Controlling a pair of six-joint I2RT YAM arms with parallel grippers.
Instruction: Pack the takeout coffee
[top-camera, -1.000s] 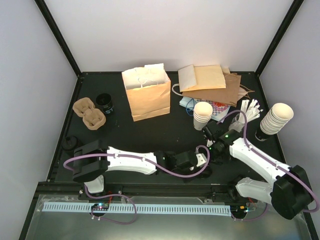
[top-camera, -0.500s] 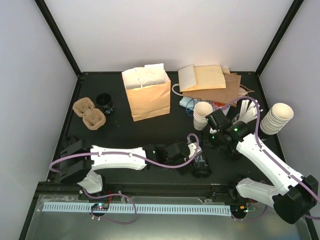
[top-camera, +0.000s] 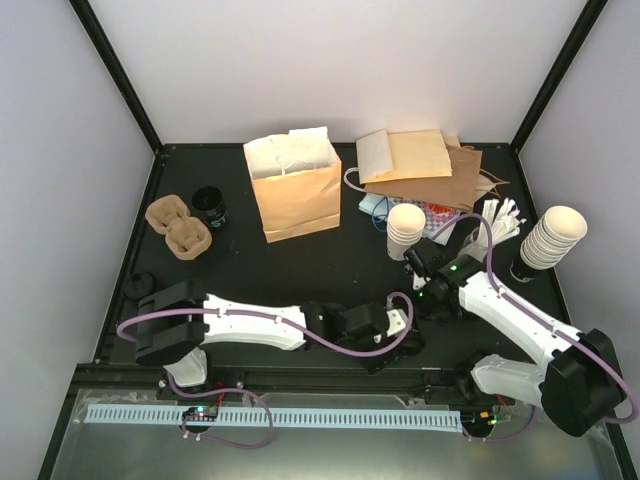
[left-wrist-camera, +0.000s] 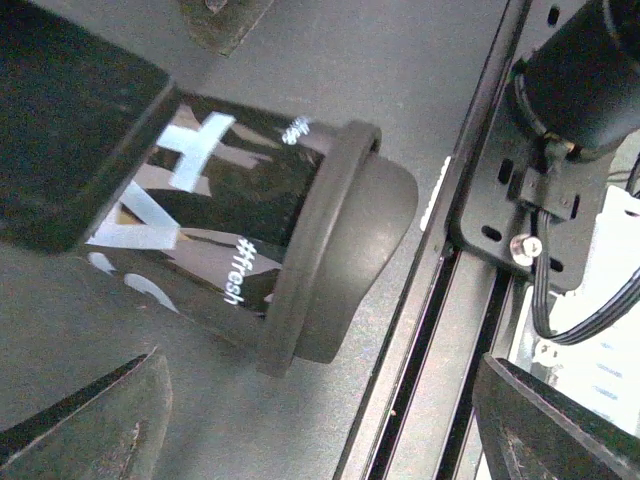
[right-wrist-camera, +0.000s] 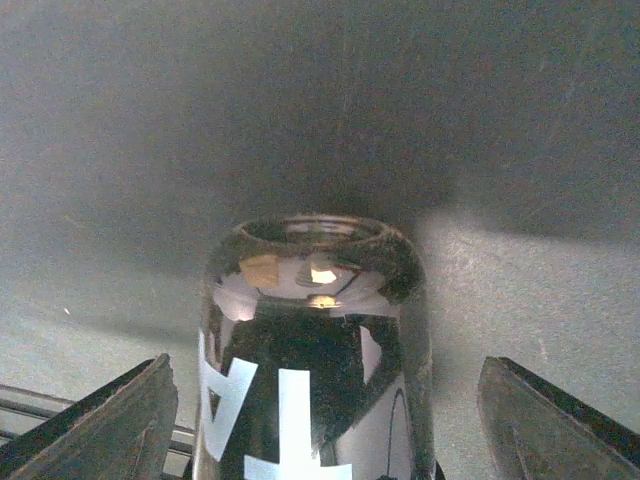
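Sideways lies the lidded black cup (left-wrist-camera: 240, 240), both the left gripper (left-wrist-camera: 320, 362) and right gripper (right-wrist-camera: 325, 362) spread wide.

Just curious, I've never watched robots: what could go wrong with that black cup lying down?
The lidded black cup lies on its side beside the table's front rail; a nudge might roll it there or loosen its lid. The left gripper and right gripper, both open, crowd close to it and might bump each other.

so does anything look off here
Yes: the black lidded cup lies on its side on the table, close to the near edge, instead of standing upright. Its lid points at that edge. No spill shows around the lid.
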